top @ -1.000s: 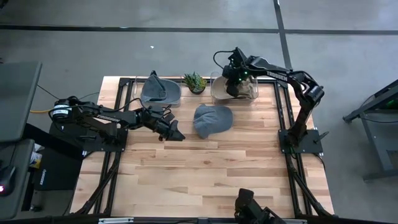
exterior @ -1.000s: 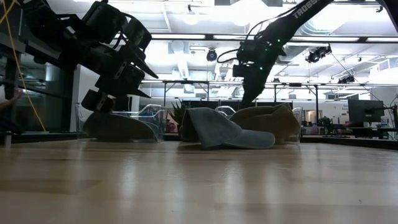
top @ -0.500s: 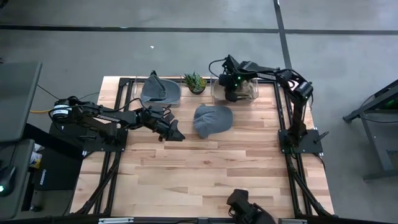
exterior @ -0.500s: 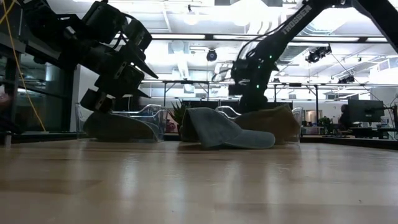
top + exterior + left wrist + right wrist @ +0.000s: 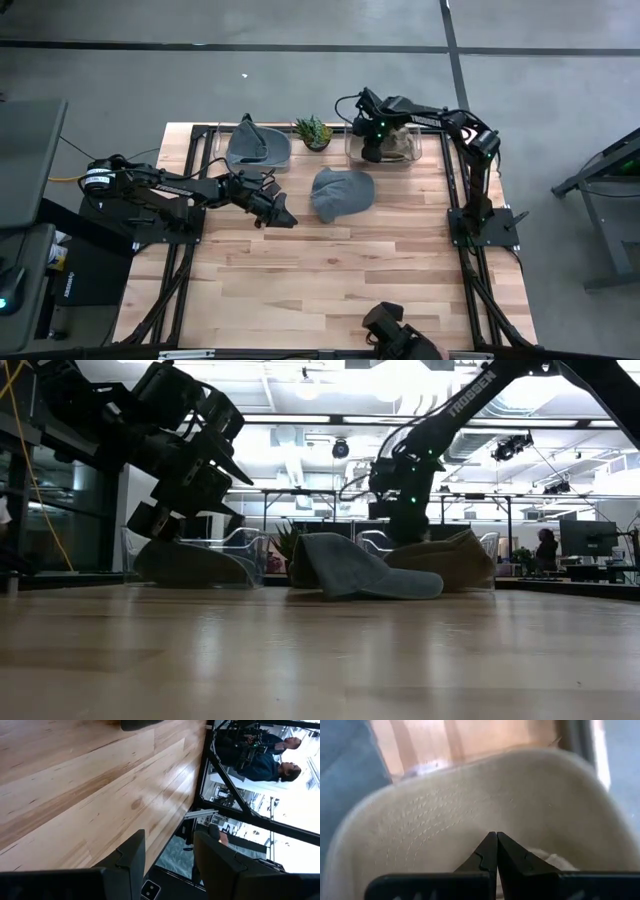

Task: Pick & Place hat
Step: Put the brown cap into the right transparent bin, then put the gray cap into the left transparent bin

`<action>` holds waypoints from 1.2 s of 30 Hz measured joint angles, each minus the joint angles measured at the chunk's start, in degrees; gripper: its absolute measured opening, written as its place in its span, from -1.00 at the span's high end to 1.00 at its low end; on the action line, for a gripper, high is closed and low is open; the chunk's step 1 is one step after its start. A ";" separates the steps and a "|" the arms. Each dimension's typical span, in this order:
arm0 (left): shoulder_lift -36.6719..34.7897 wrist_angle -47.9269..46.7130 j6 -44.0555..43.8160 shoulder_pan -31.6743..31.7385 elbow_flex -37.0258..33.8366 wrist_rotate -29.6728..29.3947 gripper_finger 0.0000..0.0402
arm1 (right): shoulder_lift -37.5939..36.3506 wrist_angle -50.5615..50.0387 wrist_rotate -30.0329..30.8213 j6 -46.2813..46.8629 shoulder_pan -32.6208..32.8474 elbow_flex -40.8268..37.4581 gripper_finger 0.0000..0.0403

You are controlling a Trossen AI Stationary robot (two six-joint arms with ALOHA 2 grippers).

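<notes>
A grey cap (image 5: 342,192) lies flat on the table's middle, also in the low view (image 5: 365,568). A tan cap (image 5: 392,143) sits in a clear bin (image 5: 412,150) at the far edge. My right gripper (image 5: 371,152) is shut and down at the tan cap's left side; its wrist view shows the stitched brim (image 5: 470,800) right at the shut tips (image 5: 495,836). My left gripper (image 5: 283,217) hangs open above the table, left of the grey cap, with bare wood beyond its fingers (image 5: 169,865). My right gripper has its shut fingertips (image 5: 491,842) on the tan cap's stitched brim (image 5: 495,822), coming slanting down from above. Nothing shows between the fingers. The cap stays in its clear bin. My left gripper touches nothing.
A second grey cap (image 5: 255,148) lies in a clear bin at the far left. A small green plant (image 5: 314,130) stands between the two bins. Black frame rails (image 5: 460,190) run along the table's sides. Bare wood (image 5: 330,280) fills the near half.
My right gripper has come down from above the tan cap and a little toward the table's left and near side, ending at the cap's left part. The tan cap and its bin have slid slightly toward the table's right. The left arm has kept still.
</notes>
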 joint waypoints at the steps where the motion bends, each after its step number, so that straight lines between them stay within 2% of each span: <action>1: 0.00 0.00 0.00 0.02 0.00 0.00 0.27 | 0.01 -0.65 -0.02 -0.03 0.13 0.99 1.00; 13: 0.00 0.02 0.14 0.00 0.00 -0.30 0.27 | -0.01 -13.19 0.01 -0.13 1.44 15.72 1.00; 24: 0.00 0.02 1.33 0.00 0.00 -1.56 0.27 | -0.21 -28.66 0.99 6.48 5.65 29.35 1.00; 29: 0.00 0.02 1.33 0.00 0.00 -2.60 0.27 | -3.18 -31.74 1.09 8.95 8.51 30.04 1.00; 36: 0.00 0.02 1.55 0.02 0.00 -4.20 0.27 | -10.23 -31.37 1.17 13.86 12.06 24.64 1.00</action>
